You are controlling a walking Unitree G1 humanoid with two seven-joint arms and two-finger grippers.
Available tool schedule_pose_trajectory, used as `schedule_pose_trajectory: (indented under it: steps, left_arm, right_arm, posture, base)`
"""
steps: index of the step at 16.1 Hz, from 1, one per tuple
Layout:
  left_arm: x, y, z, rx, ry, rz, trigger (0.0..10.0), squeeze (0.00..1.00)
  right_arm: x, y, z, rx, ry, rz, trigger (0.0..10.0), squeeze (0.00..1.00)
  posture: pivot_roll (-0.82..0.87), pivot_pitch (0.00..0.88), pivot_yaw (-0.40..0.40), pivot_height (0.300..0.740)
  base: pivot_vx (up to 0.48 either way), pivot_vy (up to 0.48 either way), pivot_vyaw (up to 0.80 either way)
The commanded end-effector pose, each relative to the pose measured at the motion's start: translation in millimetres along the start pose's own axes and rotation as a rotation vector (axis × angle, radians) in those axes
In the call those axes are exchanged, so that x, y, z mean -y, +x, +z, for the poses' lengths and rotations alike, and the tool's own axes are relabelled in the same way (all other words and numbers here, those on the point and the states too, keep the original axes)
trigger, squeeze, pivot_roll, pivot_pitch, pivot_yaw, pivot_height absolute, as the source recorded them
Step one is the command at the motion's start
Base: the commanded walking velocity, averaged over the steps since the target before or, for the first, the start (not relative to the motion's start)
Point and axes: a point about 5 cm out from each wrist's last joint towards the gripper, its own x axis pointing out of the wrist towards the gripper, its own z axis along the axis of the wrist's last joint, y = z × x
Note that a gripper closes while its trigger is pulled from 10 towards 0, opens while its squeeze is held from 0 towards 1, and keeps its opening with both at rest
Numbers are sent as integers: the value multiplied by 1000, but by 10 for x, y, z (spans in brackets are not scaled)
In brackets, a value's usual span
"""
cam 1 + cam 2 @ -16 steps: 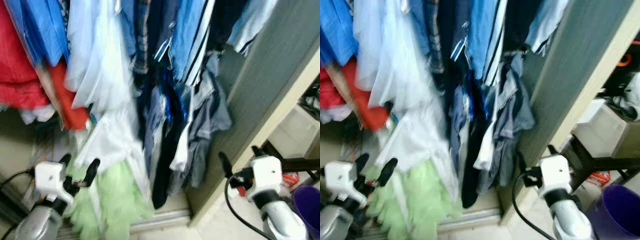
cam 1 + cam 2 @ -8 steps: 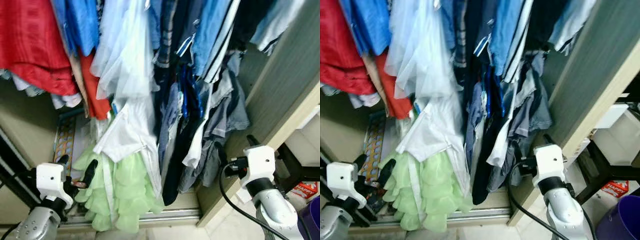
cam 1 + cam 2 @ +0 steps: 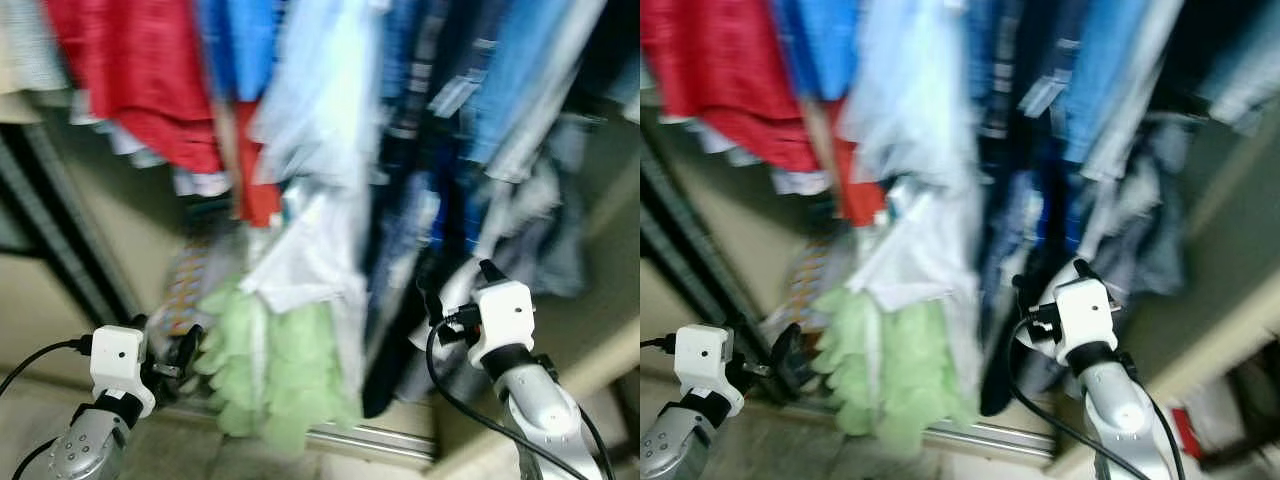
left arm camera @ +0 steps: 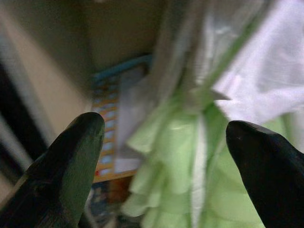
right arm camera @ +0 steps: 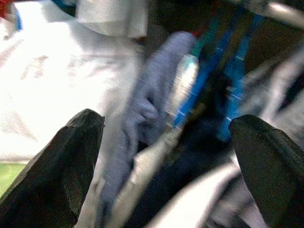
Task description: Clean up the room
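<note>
Fingers spread wide on both grippers, nothing between them. Left gripper (image 3: 165, 350) low beside the wardrobe's sliding track (image 3: 370, 440), its two black fingers (image 4: 71, 156) pointing at the frilly green garment (image 3: 275, 375), which hangs just beyond the tips and slightly toward the robot's right, apart from them, not touching. Behind that gap, a patterned board or box (image 4: 107, 128) leaning at the back of the wardrobe, too blurred to name with certainty. Right gripper (image 3: 455, 285) raised higher, held in front of the dark blue and grey clothes (image 5: 199, 109), fingers (image 5: 61, 161) open with no fabric between them. Above, a red garment (image 3: 140, 80), blue shirts (image 3: 245, 45) and a sheer white dress (image 3: 320, 110) crowded on hangers, all hanging lengthwise straight down, long axis vertical. Head views smeared by motion, so fine detail lost. No obvious stray item singled out yet; green garment likeliest, judging by its low hem near the track. Left arm nearer to it, a short reach forward and rightward across the hem.
</note>
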Motion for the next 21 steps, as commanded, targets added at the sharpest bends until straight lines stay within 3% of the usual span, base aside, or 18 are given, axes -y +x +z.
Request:
schedule_pose_trajectory:
  steps: [1,7,9,12,14,21]
  left_arm:
    - [51,12,13,13,-1,-4,10000,0]
    - [-68,2,-73,4,-43,105,10000,0]
    - [-105,-1,-107,-4,-36,135,10000,0]
    - [1,79,35,52,31,84,10000,0]
    - [33,93,62,61,77,74,10000,0]
    - [-7,76,100,77,120,144,10000,0]
  right_arm:
    - [33,20,-15,-4,-5,-15,10000,0]
    - [46,110,-54,0,17,-71,10000,0]
    - [45,147,-69,-1,34,-89,10000,0]
    - [-3,235,-84,2,-21,-51,10000,0]
    - [-22,257,-81,11,-4,-51,10000,0]
    - [-88,286,-30,36,3,-34,10000,0]
  posture:
    - [38,0,-40,740]
    - [41,0,-33,740]
    - [47,0,-42,740]
    - [68,0,-46,740]
    - [68,1,-37,740]
    - [65,37,-27,740]
  base:
    - [0,0,800]
    - [0,0,792]
    - [0,0,0]
    - [0,0,267]
    - [0,0,800]
    - [0,0,800]
